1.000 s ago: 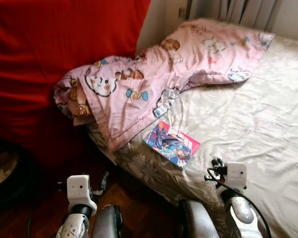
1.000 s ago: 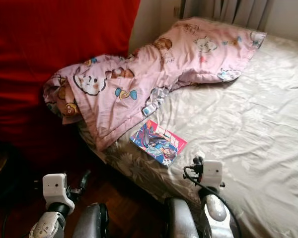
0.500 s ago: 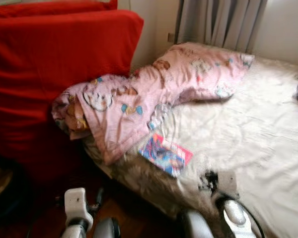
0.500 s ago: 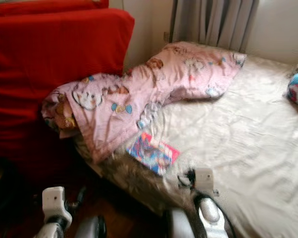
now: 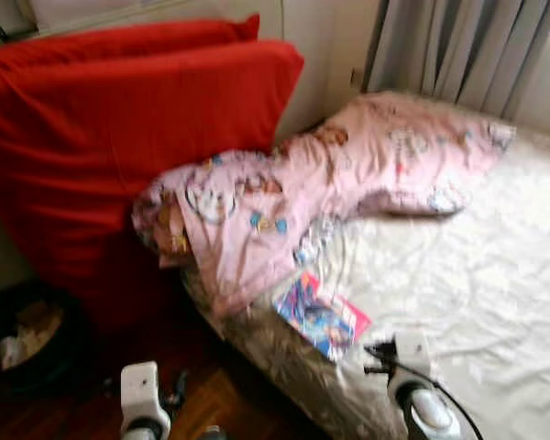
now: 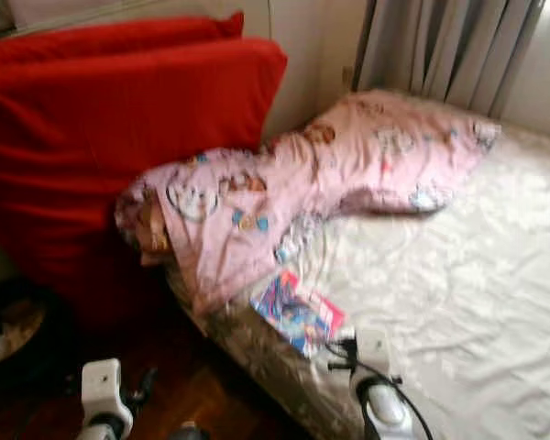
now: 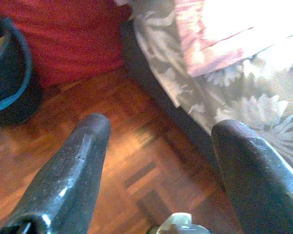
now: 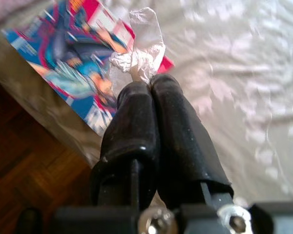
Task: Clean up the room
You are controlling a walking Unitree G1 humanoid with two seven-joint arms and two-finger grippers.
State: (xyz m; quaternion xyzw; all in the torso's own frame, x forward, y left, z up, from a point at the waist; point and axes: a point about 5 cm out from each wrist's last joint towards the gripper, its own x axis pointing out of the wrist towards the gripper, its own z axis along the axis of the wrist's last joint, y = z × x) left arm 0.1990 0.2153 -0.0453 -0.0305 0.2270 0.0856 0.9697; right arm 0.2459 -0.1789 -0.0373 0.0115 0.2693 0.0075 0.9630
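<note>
From the left eye view, a bed (image 5: 477, 275) with a pale flowered sheet runs along the right, a rumpled pink cartoon-print quilt (image 5: 321, 197) bunched at its near left corner against a large red cushion (image 5: 119, 137). A bright comic book (image 5: 323, 316) lies close to the bed's near edge, just below the quilt. A dark bin (image 5: 23, 335) sits on the wooden floor at the left.

The right eye view shows the same scene, blurred.

In the left wrist view, the left gripper (image 7: 161, 161) hangs over the parquet floor (image 7: 112, 161), fingers spread wide and empty, with the bin's rim (image 7: 14, 83) beyond.

In the right wrist view, the right gripper (image 8: 149, 97) hovers above the comic, fingers pressed together on a crumpled white tissue (image 8: 139, 46).

The risk: only a small corner of tissue looks pinched, so a swing toward the bin could shake it loose onto the bed or floor.
</note>
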